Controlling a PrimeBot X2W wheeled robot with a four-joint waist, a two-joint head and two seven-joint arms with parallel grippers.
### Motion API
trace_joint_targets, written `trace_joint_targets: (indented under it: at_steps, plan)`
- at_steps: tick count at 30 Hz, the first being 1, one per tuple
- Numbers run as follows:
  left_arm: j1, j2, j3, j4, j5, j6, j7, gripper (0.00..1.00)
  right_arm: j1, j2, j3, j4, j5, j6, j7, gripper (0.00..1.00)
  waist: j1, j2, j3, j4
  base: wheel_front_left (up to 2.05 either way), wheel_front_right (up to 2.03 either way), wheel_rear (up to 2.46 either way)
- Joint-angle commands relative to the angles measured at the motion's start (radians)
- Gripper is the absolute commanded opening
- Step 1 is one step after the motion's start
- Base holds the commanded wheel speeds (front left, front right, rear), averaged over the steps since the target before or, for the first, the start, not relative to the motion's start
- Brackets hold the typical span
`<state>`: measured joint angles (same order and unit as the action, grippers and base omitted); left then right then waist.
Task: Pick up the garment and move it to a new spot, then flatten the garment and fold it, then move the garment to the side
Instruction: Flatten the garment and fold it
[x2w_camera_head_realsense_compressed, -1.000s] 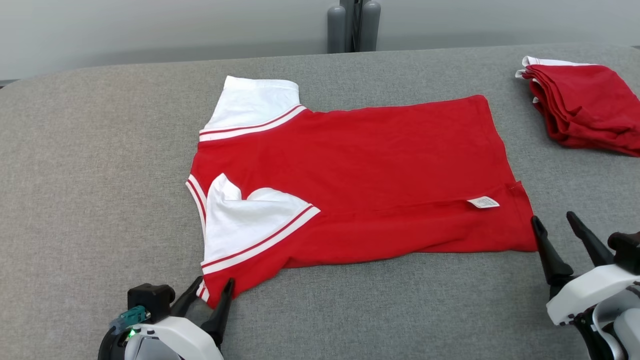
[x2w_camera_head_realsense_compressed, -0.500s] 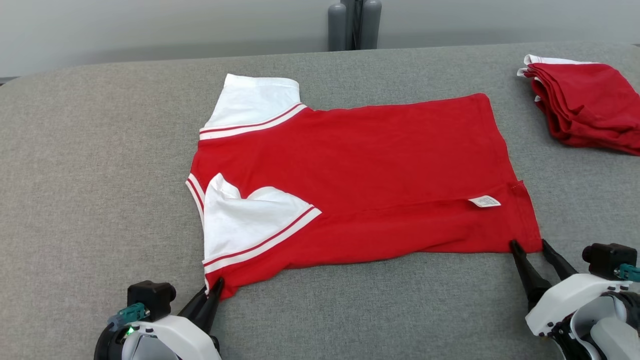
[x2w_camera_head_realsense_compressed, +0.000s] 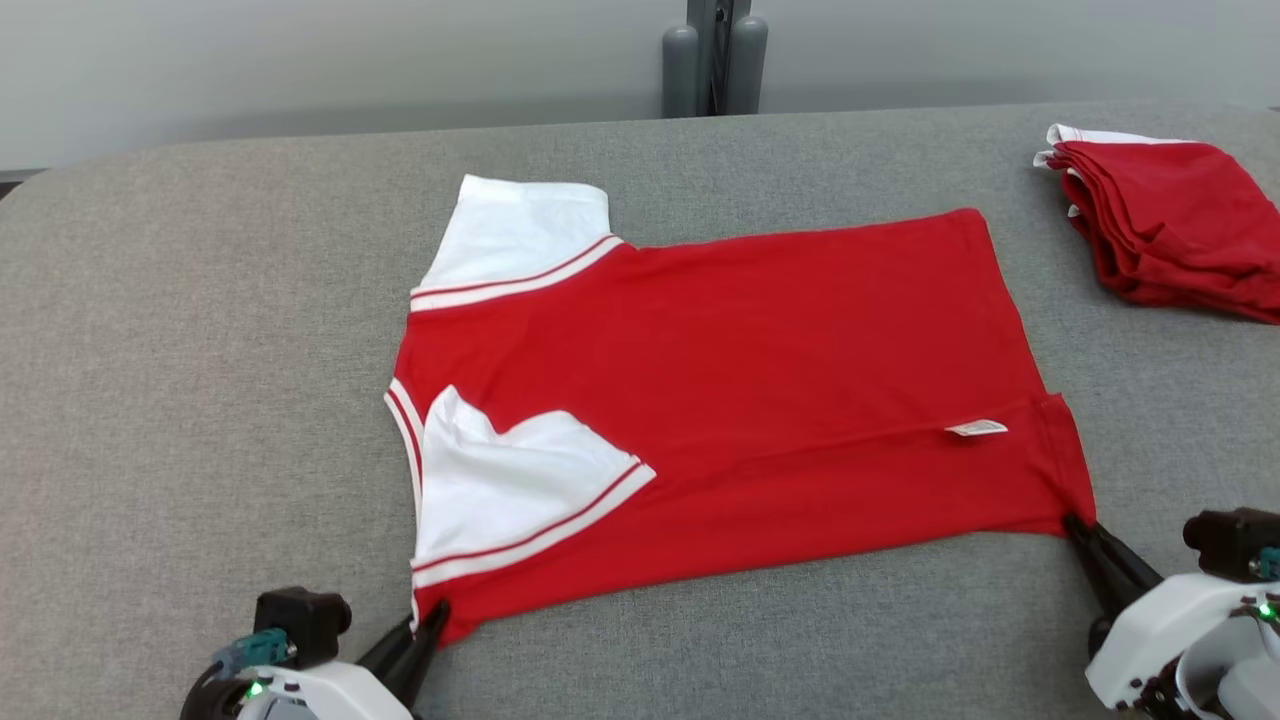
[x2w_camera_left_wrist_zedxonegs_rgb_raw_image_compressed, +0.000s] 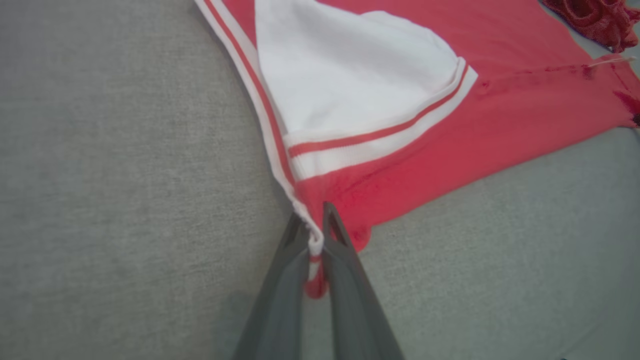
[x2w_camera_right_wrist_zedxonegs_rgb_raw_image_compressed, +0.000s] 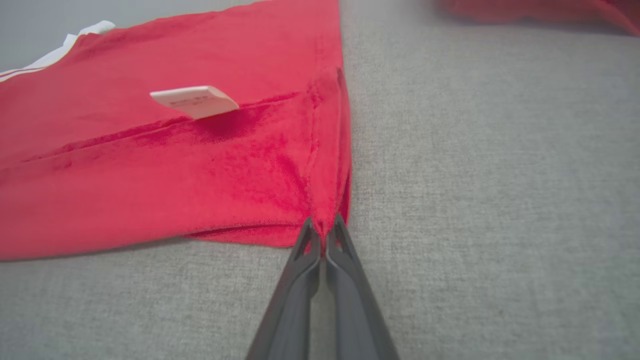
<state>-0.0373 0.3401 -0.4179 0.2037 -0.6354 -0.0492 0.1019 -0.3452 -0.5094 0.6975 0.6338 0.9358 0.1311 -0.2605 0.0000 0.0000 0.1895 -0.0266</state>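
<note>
Along the near edge of the bench (x2w_camera_head_realsense_compressed: 200, 400), both pinches are now made. The left gripper (x2w_camera_left_wrist_zedxonegs_rgb_raw_image_compressed: 314, 220), whose jaws stood apart around the sleeve-end near corner of the garment (x2w_camera_head_realsense_compressed: 750, 380) a second ago, closed first and is clamped on that red, white-striped corner. The right gripper (x2w_camera_right_wrist_zedxonegs_rgb_raw_image_compressed: 324, 225) was open beside the hem-end near corner half a second ago. It has since shut on that corner, and the cloth bunches into a small pleat between its fingers. The near edge of the garment runs straighter between the two grips than it did before.

The garment lies spread on the middle of the bench, with one white sleeve (x2w_camera_head_realsense_compressed: 510, 470) folded in on top and a label (x2w_camera_head_realsense_compressed: 976, 429) showing near the hem. Its other sleeve (x2w_camera_head_realsense_compressed: 520, 225) points toward the far edge.

With both near corners held, the grippers are pulling this edge straight and flat, probably to let it go again before any fold starts. A stack of folded red garments (x2w_camera_head_realsense_compressed: 1170, 230) sits well apart at the far right corner.
</note>
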Motion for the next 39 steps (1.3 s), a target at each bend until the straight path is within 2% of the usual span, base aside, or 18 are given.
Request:
trace_joint_targets:
  at_steps: [1,6,13,22,23,24,25,26,31,33,37,39]
  plan:
    - [0.018,0.015,-0.004,-0.009,-0.006,-0.002,0.013,0.0,0.017,-0.02,0.01,0.001,0.005,0.0,-0.006,0.0,0.0,0.0,-0.005,0.001,0.0,0.0,0.0]
    - [0.042,0.056,-0.017,-0.07,0.019,0.015,0.051,0.0,0.089,-0.066,-0.002,-0.053,0.023,0.0,-0.006,0.0,0.0,0.0,-0.024,0.018,0.0,0.0,0.0]
    - [0.076,0.079,-0.02,-0.138,-0.005,0.037,0.113,0.0,0.191,-0.116,-0.005,-0.125,0.021,0.0,-0.006,0.0,0.0,0.0,-0.038,0.017,0.0,0.0,0.0]
    - [0.1,0.077,-0.032,-0.135,-0.013,0.071,0.16,0.0,0.171,-0.093,0.017,-0.126,0.01,0.0,0.02,0.0,0.0,0.0,-0.054,0.001,0.0,0.0,0.0]
    - [0.096,0.078,-0.032,-0.13,-0.008,0.075,0.16,0.41,0.171,-0.091,0.014,-0.117,0.007,0.0,0.018,0.09,0.0,0.0,-0.057,0.0,0.0,0.0,0.0]
    - [0.094,0.077,-0.031,-0.125,-0.004,0.081,0.155,0.61,0.17,-0.091,0.006,-0.107,0.006,0.0,0.015,0.34,0.0,0.0,-0.059,0.0,0.0,0.0,0.0]
    - [0.092,0.075,-0.028,-0.121,-0.002,0.087,0.15,0.97,0.166,-0.093,-0.005,-0.099,0.001,0.0,0.011,0.95,0.0,0.0,-0.06,0.0,0.0,0.0,0.0]
    - [0.091,0.072,-0.023,-0.117,0.0,0.093,0.14,1.0,0.161,-0.091,-0.016,-0.092,-0.004,0.0,0.009,1.0,0.0,0.0,-0.061,0.0,0.0,0.0,0.0]
    - [0.084,0.062,0.009,-0.128,0.0,0.109,0.076,1.0,0.142,-0.08,-0.08,-0.093,-0.056,0.0,-0.004,1.0,0.0,0.0,-0.064,-0.006,0.0,0.0,0.0]
    - [0.079,0.05,0.05,-0.181,0.01,0.131,-0.015,1.0,0.132,-0.057,-0.181,-0.134,-0.137,0.0,-0.006,1.0,0.0,0.0,-0.066,-0.012,0.0,0.0,0.0]
    - [0.065,0.02,0.091,-0.26,0.032,0.174,-0.115,1.0,0.172,0.021,-0.336,-0.24,-0.29,0.0,-0.006,1.0,0.0,0.0,-0.073,-0.015,0.0,0.0,0.0]
    - [0.06,0.01,0.095,-0.274,0.042,0.186,-0.133,1.0,0.181,0.042,-0.362,-0.268,-0.33,0.0,-0.006,1.0,0.0,0.0,-0.075,-0.016,0.0,0.0,0.0]
